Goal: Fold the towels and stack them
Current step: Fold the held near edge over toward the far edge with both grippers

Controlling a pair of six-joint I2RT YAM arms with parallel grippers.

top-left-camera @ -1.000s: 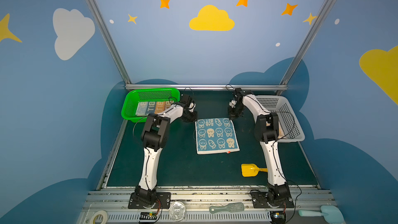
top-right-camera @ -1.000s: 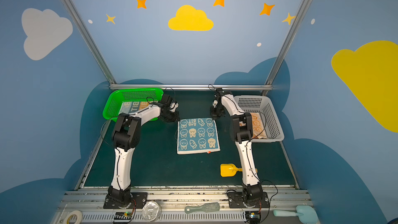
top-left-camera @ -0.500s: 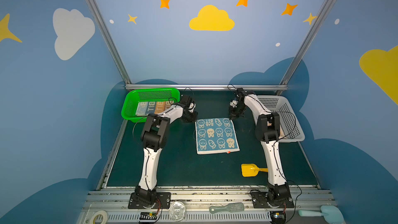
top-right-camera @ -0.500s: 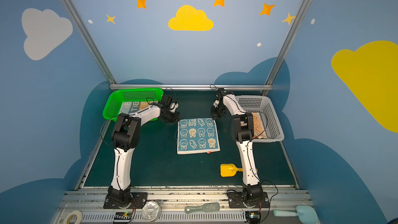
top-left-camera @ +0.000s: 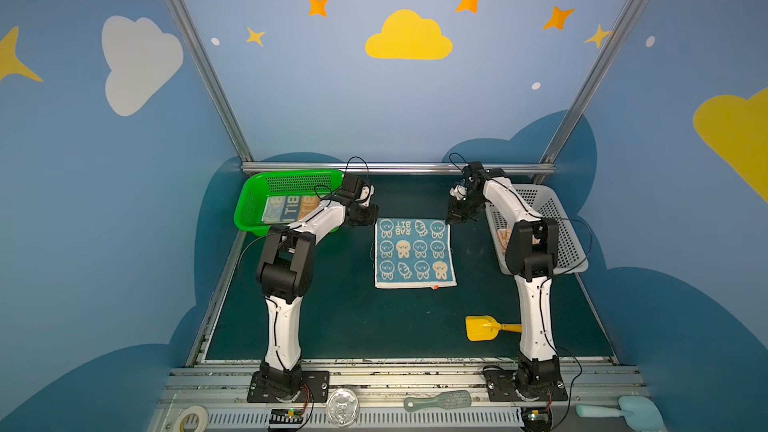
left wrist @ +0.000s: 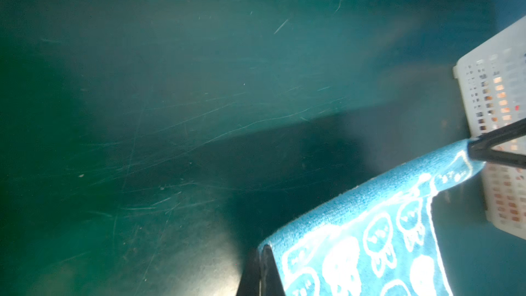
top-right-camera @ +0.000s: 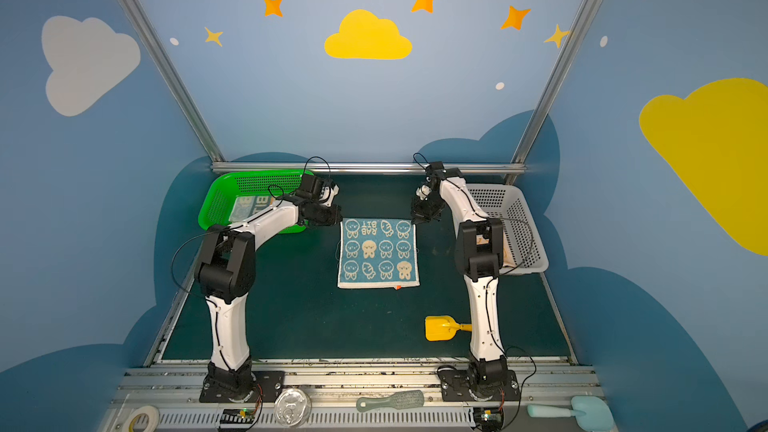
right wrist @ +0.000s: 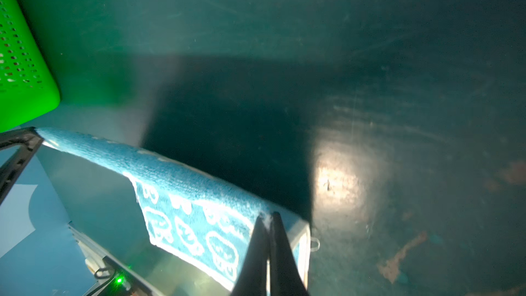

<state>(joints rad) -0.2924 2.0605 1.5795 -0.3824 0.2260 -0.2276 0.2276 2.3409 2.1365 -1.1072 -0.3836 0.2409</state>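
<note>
A blue towel (top-left-camera: 413, 253) printed with rabbits and "RABBIT" lettering lies spread on the green table in both top views (top-right-camera: 378, 253). My left gripper (top-left-camera: 373, 221) is shut on its far left corner. My right gripper (top-left-camera: 452, 220) is shut on its far right corner. In the left wrist view the left gripper (left wrist: 263, 249) pinches the towel (left wrist: 355, 237), whose far edge is raised and stretched across to the right gripper's fingers (left wrist: 484, 150). The right wrist view shows the same edge (right wrist: 185, 183) held by the right gripper (right wrist: 269, 217). Folded towels (top-left-camera: 291, 207) lie in the green basket.
The green basket (top-left-camera: 249, 209) stands at the far left and a white basket (top-left-camera: 561, 234) holding an orange cloth (top-left-camera: 504, 238) at the right. A yellow toy shovel (top-left-camera: 482, 328) lies near the right arm's base. A brush (top-left-camera: 438, 401), lid and tape roll sit on the front rail.
The right arm's elbow has drifted slightly to the right. Both grippers stay at the towel's far corners and its far edge has been lifted, the towel shifting toward the back.
</note>
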